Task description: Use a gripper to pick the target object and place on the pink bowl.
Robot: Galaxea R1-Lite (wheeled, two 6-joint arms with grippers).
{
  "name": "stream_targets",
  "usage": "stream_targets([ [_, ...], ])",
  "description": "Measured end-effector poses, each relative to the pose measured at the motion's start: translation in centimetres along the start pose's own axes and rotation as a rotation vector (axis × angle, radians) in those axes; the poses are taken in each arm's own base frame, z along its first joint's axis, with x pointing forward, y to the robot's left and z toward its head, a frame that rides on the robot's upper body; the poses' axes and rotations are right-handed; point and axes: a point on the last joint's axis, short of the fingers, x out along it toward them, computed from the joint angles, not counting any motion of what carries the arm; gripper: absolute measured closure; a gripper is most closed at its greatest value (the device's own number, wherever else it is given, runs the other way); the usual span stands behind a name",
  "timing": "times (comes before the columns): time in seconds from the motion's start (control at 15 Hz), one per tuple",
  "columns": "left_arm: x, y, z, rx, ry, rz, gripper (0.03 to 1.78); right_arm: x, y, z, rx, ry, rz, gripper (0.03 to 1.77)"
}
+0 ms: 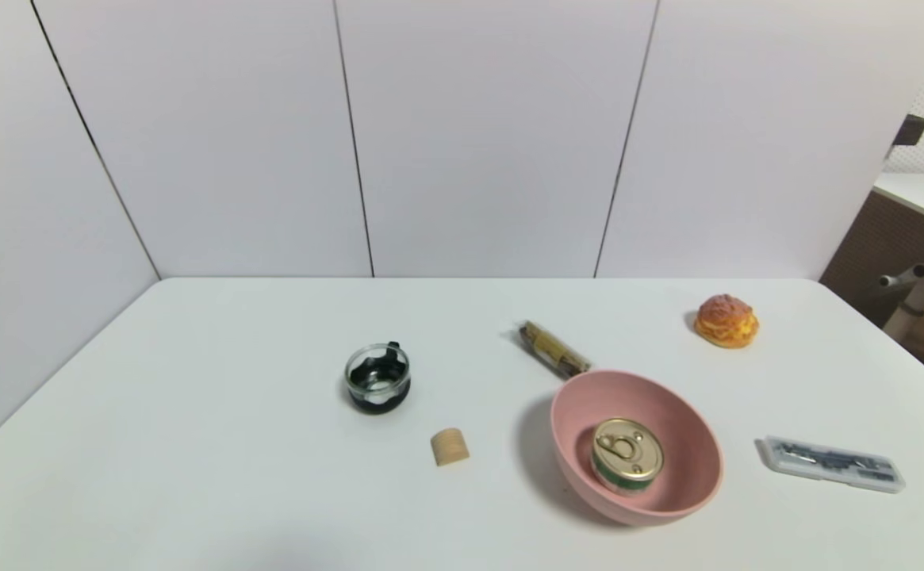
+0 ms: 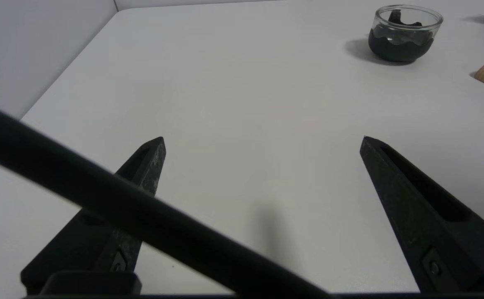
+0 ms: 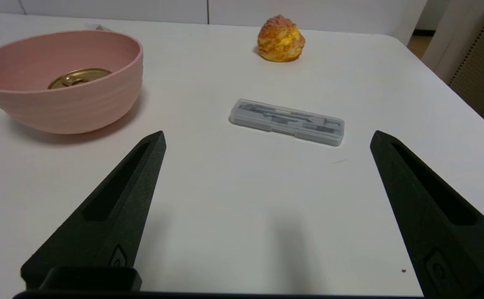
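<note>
Right gripper (image 3: 266,137): nearest on the bowl's right side, over bare surface (image 3: 233,216); jaws spread wide, pinching nothing.
Left gripper (image 2: 262,139): well to the left of the bowl, over bare surface; jaws spread wide and empty. A dark bar out of focus crosses in front of one finger and hides part of it.
Pink bowl (image 1: 688,432): landmark, toward the near right of the surface, upright, its opening facing up.
Target object (image 1: 627,457): the tin can sits inside the pink bowl, gold pull-tab lid up, with a green-and-white label band; no writing on it can be read. From the right wrist only the lid (image 3: 79,77) shows above the rim.
Clear case (image 1: 833,463): just right of the bowl, lying flat; the dark items inside are hard to make out, no text legible.
Cork cylinder (image 1: 450,446): left of the bowl, apart from it.
Glass cup (image 1: 378,378): farther left and behind the cork.
Wrapped stick (image 1: 554,349): just behind the bowl's far rim, its print unreadable.
Cream puff (image 1: 726,321): behind and right of the bowl, farthest.
</note>
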Motion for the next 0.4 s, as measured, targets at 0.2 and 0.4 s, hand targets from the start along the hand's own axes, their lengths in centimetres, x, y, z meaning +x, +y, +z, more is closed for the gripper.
stream_targets([
  [0.2, 0.00, 0.00, 0.00, 0.000, 0.000, 0.000, 0.12, 0.00, 0.00, -0.01, 0.003, 0.000, 0.001, 0.10],
  [0.4, 0.00, 0.00, 0.00, 0.000, 0.000, 0.000, 0.12, 0.00, 0.00, 0.00, 0.007, -0.001, -0.001, 0.10],
])
